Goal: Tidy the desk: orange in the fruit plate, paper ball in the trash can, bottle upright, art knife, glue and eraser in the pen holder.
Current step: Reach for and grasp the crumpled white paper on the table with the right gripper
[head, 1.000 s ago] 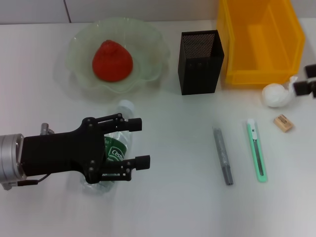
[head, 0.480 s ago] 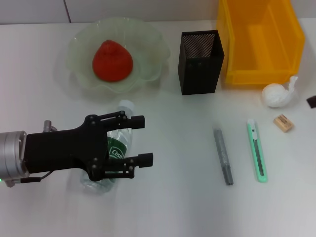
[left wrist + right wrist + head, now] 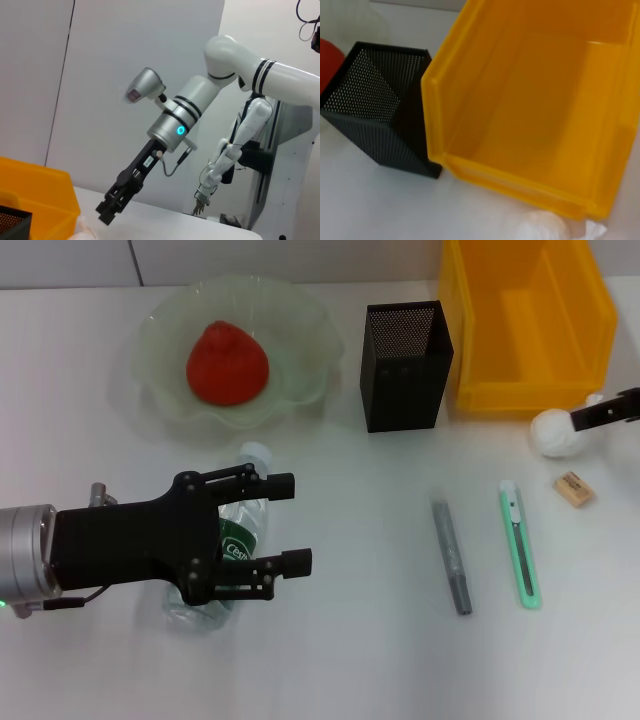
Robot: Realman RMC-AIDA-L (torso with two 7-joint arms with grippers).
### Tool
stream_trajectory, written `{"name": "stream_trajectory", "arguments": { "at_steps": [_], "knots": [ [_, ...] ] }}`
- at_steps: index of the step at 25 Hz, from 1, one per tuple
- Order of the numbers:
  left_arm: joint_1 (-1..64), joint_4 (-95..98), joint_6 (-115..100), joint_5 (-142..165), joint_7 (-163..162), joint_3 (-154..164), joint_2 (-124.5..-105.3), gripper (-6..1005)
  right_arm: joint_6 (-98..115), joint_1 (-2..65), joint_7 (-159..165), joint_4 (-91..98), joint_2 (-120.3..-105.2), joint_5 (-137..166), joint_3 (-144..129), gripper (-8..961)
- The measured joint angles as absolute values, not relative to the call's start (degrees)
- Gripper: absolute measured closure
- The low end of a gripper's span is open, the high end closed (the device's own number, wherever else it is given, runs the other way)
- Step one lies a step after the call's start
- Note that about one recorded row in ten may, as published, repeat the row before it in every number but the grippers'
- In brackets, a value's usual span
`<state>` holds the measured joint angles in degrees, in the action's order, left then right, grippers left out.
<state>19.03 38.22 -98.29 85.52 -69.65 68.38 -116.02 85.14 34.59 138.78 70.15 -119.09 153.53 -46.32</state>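
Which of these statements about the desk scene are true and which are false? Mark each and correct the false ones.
1. The orange lies in the fruit plate. True.
2. The bottle stands upright. False: it lies on its side beneath the open left gripper.
3. The paper ball is inside the yellow bin. False: it sits on the desk in front of it, beside the right gripper.
4. The eraser lies on the desk. True.
5. The art knife is in the pen holder. False: it lies on the desk.
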Motion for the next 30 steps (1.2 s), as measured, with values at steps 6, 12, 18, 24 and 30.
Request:
{"name": "stream_trajectory", "arguments": {
  "at_steps": [6,12,18,24,30],
  "knots": [
    [19.1,37.9,-98.0,85.5,-69.0,68.4,-116.02,184,79.6,36.3,139.5,63.9,-119.03,153.8,-48.9,217],
    [18.9,37.9,-97.9,85.6,-68.4,68.4,-116.17,184,75.9,38.7,139.6,57.9,-118.92,154.1,-49.8,233],
    [18.8,37.9,-97.9,85.7,-68.4,68.3,-116.19,184,73.2,40.9,140.7,53.9,-118.83,157.9,-50.2,250],
    [18.7,37.8,-97.9,85.7,-68.4,67.8,-116.37,185,73.0,40.9,140.7,53.9,-118.94,158.2,-50.2,266],
    [18.7,37.8,-97.7,85.7,-68.4,67.8,-116.44,185,73.0,40.6,140.4,54.2,-119.01,158.3,-50.4,349]
  ]
}}
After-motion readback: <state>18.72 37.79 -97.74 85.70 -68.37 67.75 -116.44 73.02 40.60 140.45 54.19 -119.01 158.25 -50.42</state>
